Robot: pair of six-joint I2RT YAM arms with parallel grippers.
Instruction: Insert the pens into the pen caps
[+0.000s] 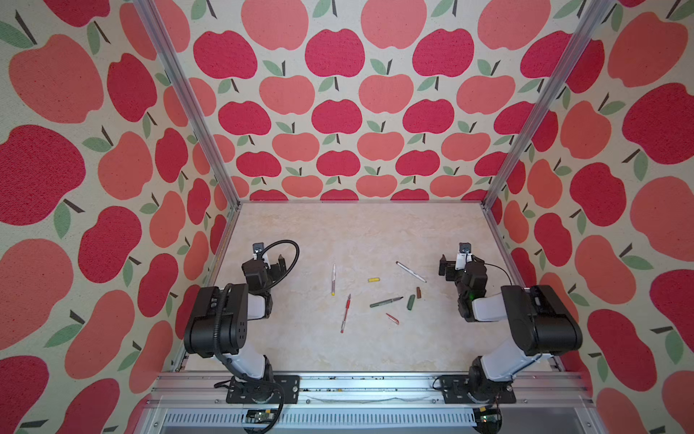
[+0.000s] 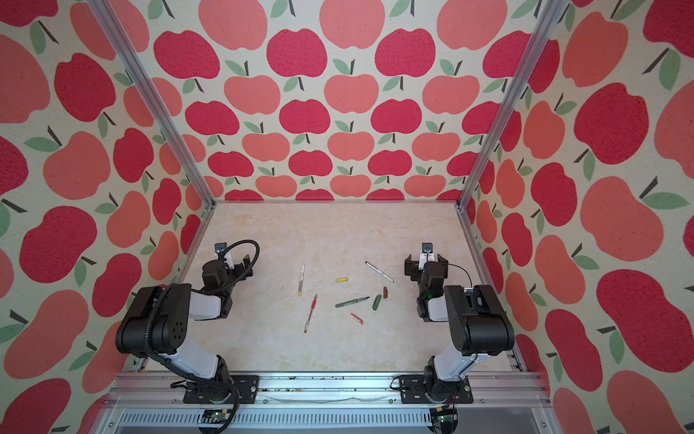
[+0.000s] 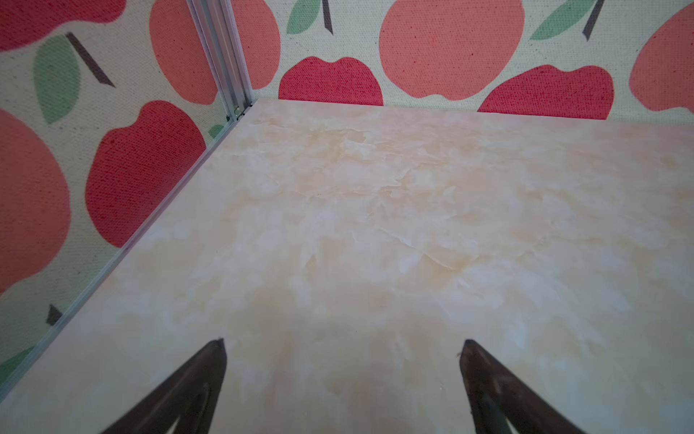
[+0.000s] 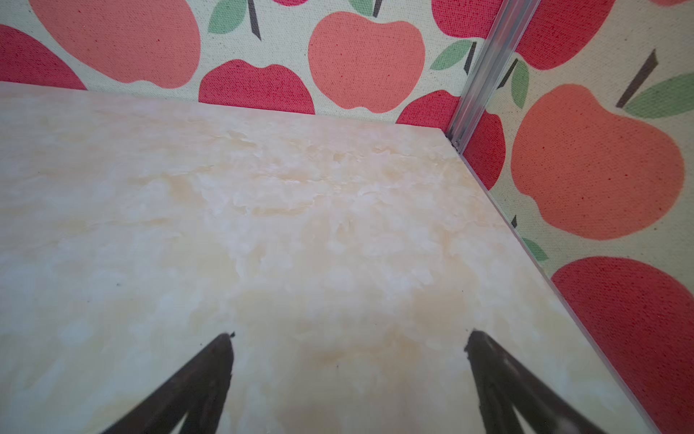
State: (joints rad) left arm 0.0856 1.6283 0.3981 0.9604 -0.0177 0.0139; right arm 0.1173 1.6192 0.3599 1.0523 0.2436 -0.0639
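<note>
in both top views, scattered on the table (image 1: 338,233) at lower centre of frame: four pens and four caps, none joined.

yellow-tip pen (image 1: 333,279): leftmost, nearly vertical in frame, yellow end down.
red pen (image 1: 345,313): just below and right of it, steep, lowest of the lot.
green pen (image 1: 386,301): right of red pen, nearly level, dark tip pointing right at green cap (image 1: 411,302), close but apart.
dark-tip pen (image 1: 410,271): upper right of the group, slanting down to the right, dark end at upper left.
yellow cap (image 1: 373,280): between the two white pens, lying level.
brown cap (image 1: 418,292): just beside green cap at its upper right, below the dark-tip pen's lower end.
red cap (image 1: 392,318): below green pen, slanted.

left gripper (image 3: 343,342): fingers spread wide, nothing between them, only bare table ahead in the wrist view. in both top views near the table's left edge, well apart from the pens.
right gripper (image 4: 350,333): fingers likewise spread wide and empty. near the table's right edge in both top views, right of the dark-tip pen, not touching it.

apple-print wall (image 1: 338,112) behind, with more at left and right of frame.
</note>
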